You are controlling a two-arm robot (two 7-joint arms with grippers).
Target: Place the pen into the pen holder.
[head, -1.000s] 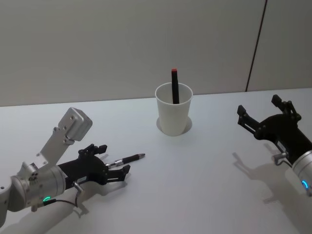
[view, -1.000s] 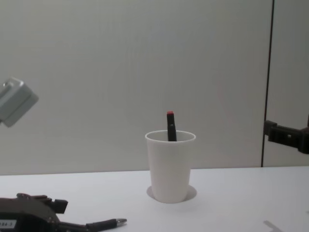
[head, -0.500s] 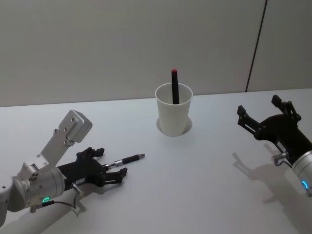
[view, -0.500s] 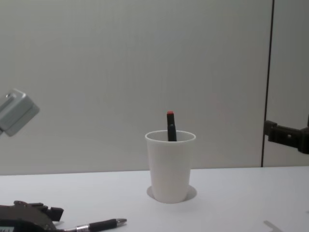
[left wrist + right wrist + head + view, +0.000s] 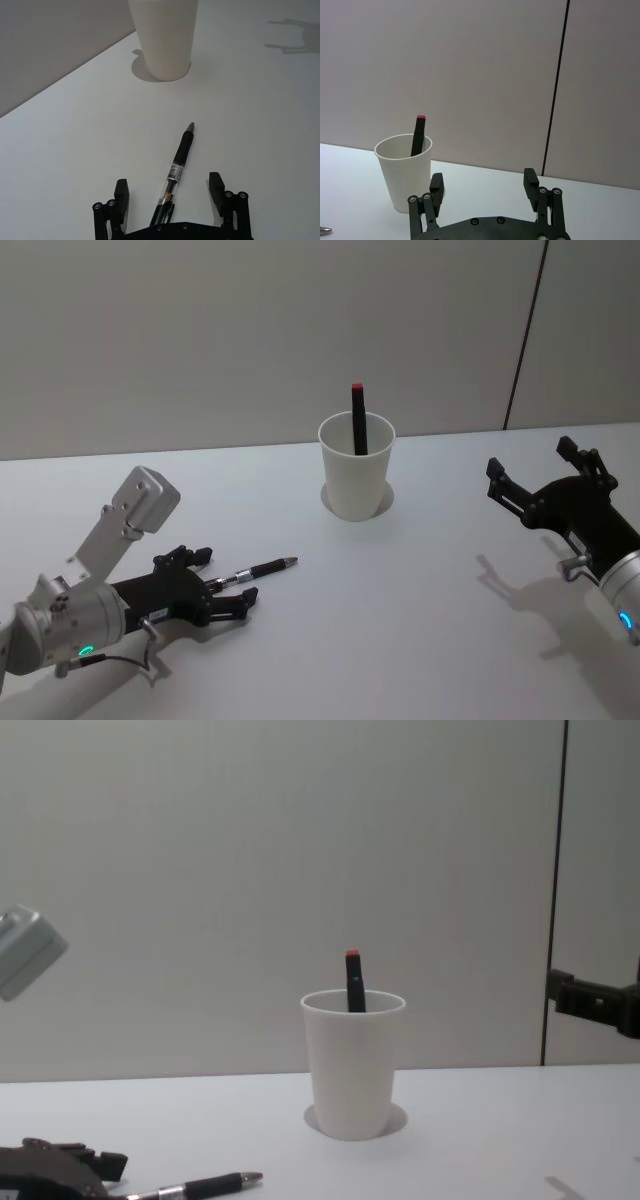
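Head view shows the pen lying flat on the white table. Its tip points toward the paper cup, which is well apart from it. The left gripper is spread wide around the rear end of the pen and does not pinch it. A black marker with a red top stands in the cup. The right gripper hovers at the right, its fingers also apart.

White table; grey wall behind, dark vertical seam at right; black red-capped marker upright.
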